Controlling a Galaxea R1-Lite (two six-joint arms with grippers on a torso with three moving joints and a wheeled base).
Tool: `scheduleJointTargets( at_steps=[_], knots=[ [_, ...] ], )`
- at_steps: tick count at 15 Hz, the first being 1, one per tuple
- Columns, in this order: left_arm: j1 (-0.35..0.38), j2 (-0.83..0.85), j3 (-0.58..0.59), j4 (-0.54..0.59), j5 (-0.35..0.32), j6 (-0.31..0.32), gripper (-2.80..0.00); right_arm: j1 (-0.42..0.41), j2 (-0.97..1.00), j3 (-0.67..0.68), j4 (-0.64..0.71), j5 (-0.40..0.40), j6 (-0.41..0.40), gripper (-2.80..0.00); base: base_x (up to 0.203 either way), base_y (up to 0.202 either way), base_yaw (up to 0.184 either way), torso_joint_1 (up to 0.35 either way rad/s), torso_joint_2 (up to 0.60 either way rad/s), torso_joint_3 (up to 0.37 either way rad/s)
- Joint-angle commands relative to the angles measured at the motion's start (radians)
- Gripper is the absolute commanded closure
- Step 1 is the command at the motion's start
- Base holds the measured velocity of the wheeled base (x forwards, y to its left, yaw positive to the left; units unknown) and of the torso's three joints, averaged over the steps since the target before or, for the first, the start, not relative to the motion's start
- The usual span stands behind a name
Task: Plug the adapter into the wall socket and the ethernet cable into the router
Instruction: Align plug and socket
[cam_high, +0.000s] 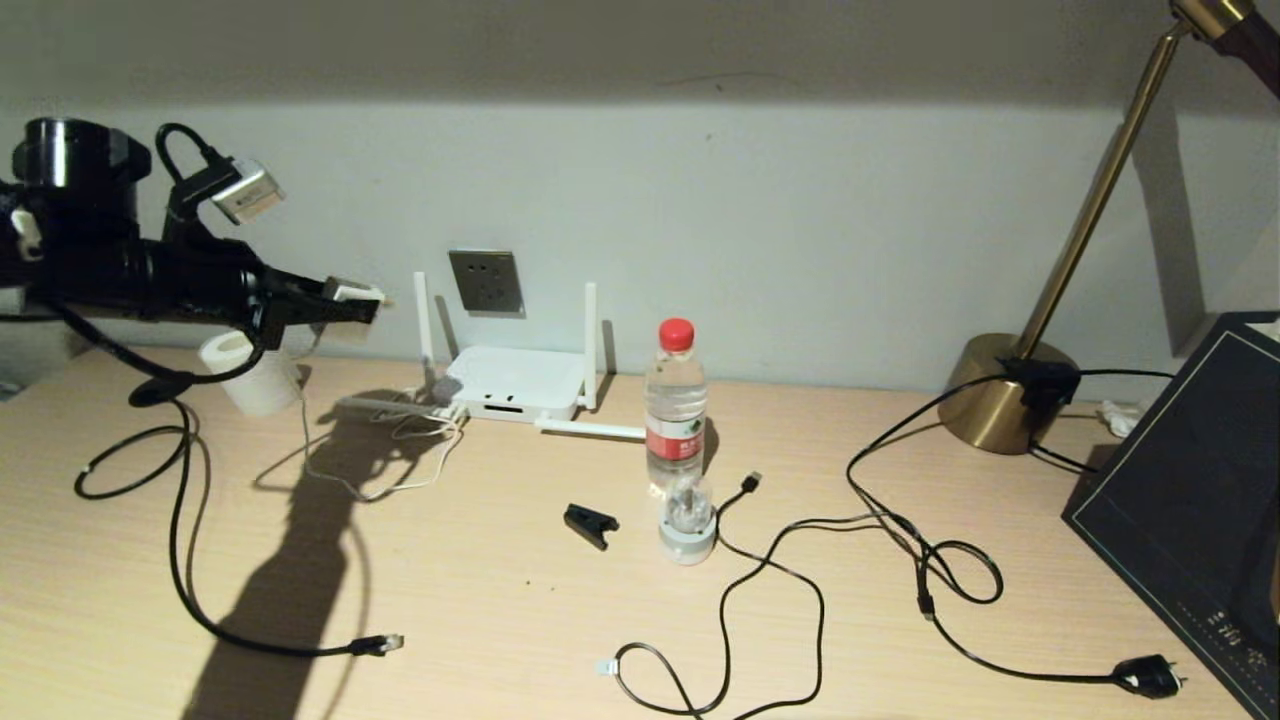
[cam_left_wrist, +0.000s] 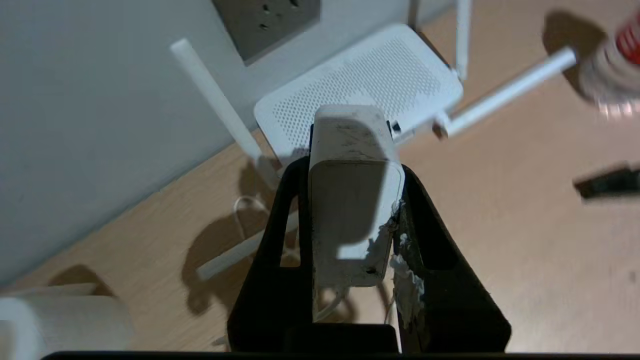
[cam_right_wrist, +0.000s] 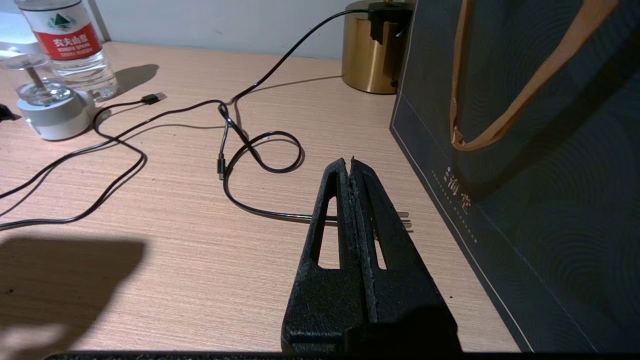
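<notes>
My left tool (cam_high: 372, 300) clamps the adapter (cam_left_wrist: 352, 190), raised off the tabletop (cam_high: 500, 600).
Square its prongs to the wall socket (cam_high: 485, 282) ahead, just beyond my tip, then press straight in; my right tool (cam_right_wrist: 351, 165) is parked, shut empty.

The adapter (cam_left_wrist: 355, 195) sits clamped between the left fingers (cam_left_wrist: 280, 240), which cover both its sides; its pins face away, unseen. Beyond the fingertips, the wall socket (cam_left_wrist: 267, 20) is cut by the frame edge, the water bottle (cam_left_wrist: 612, 75) is blurred. The right fingers (cam_right_wrist: 350, 235) hide part of the lamp plug (cam_right_wrist: 405, 219)
</notes>
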Motion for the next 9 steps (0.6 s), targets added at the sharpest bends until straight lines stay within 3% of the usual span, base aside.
scheduleJointTargets(
  at_steps=[1, 4, 6, 9],
  knots=[
    [-0.020, -0.018, 0.208, -0.401, 0.027, -0.180, 0.00, 0.001, 0.001, 0.035, -0.001, 0.000, 0.000, 0.00, 0.000, 0.000, 0.000, 0.000, 0.00, 0.000],
    [-0.102, -0.023, 0.493, -0.847, 0.122, -0.386, 0.00, 0.001, 0.001, 0.035, -0.001, 0.000, 0.000, 0.00, 0.000, 0.000, 0.000, 0.000, 0.00, 0.000],
    [-0.217, -0.040, 0.586, -1.046, 0.221, -0.546, 0.00, 0.001, 0.001, 0.035, -0.001, 0.000, 0.000, 0.00, 0.000, 0.000, 0.000, 0.000, 0.00, 0.000],
    [-0.293, -0.037, 0.704, -1.264, 0.360, -0.592, 0.00, 0.001, 0.001, 0.035, -0.001, 0.000, 0.000, 0.00, 0.000, 0.000, 0.000, 0.000, 0.00, 0.000]
  ],
)
